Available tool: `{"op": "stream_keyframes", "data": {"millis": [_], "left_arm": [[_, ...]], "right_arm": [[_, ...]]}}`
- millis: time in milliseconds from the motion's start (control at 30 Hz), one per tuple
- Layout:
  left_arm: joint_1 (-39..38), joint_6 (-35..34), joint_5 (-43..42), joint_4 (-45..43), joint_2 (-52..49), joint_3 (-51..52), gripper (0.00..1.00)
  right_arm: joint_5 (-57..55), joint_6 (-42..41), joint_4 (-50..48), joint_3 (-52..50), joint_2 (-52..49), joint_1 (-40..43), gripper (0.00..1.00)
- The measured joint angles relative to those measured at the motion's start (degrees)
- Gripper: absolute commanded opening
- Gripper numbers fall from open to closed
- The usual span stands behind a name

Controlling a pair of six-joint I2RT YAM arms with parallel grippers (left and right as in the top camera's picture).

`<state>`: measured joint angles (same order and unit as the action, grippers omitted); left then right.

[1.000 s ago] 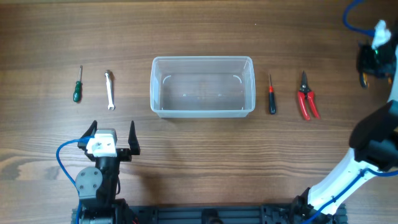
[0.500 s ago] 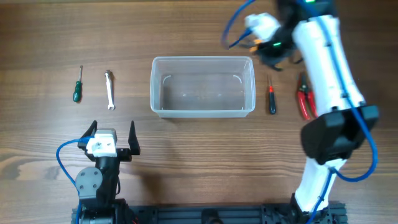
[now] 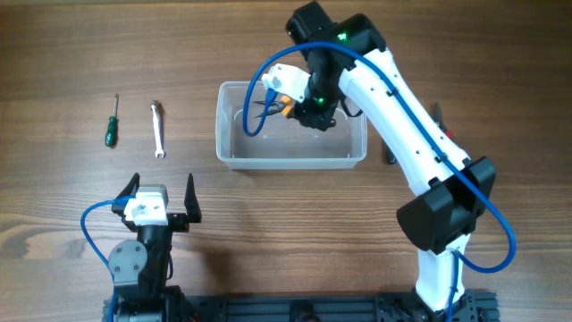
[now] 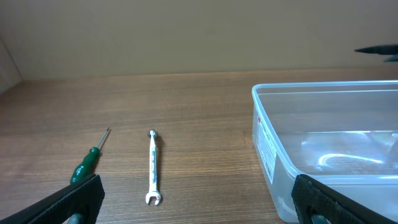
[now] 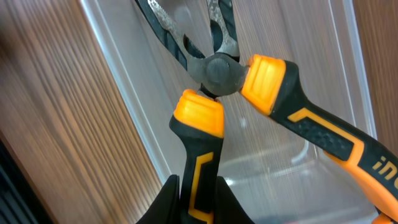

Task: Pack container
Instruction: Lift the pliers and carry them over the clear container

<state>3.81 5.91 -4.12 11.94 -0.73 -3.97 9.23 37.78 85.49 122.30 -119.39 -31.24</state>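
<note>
The clear plastic container (image 3: 268, 162) stands at the table's middle; nothing lies on its floor. My right gripper (image 3: 298, 100) hangs over its far middle, shut on one handle of orange-and-black pliers (image 3: 268, 105) whose jaws point left. In the right wrist view my gripper (image 5: 196, 202) clamps the left handle of the pliers (image 5: 217, 71) above the container's floor. My left gripper (image 3: 162, 183) is open and empty, near the front left. In the left wrist view my open gripper (image 4: 202, 205) faces the wrench.
A green-handled screwdriver (image 3: 111, 122) and a small wrench (image 3: 157, 130) lie left of the container; both also show in the left wrist view, the screwdriver (image 4: 87, 163) and the wrench (image 4: 153, 168). A red-and-black screwdriver (image 3: 391, 157) lies right of it, mostly hidden by my right arm.
My right arm has swung from the far right edge leftward across the table and now holds the pliers over the container. The left arm has not moved.
</note>
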Motion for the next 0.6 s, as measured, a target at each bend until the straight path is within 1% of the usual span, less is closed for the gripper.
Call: {"op": "stream_keyframes", "data": {"millis": [333,600], "left_arm": [[0.00,-0.02,0.00,0.00,0.00,0.00,1.00],[0.00,-0.02,0.02,0.00,0.00,0.00,1.00]], "right_arm": [[2.89,-0.02,-3.41,0.00,-0.72,-0.33,0.05],[3.23,-0.70,-3.93,0.00,-8.11,-0.33,0.05]]}}
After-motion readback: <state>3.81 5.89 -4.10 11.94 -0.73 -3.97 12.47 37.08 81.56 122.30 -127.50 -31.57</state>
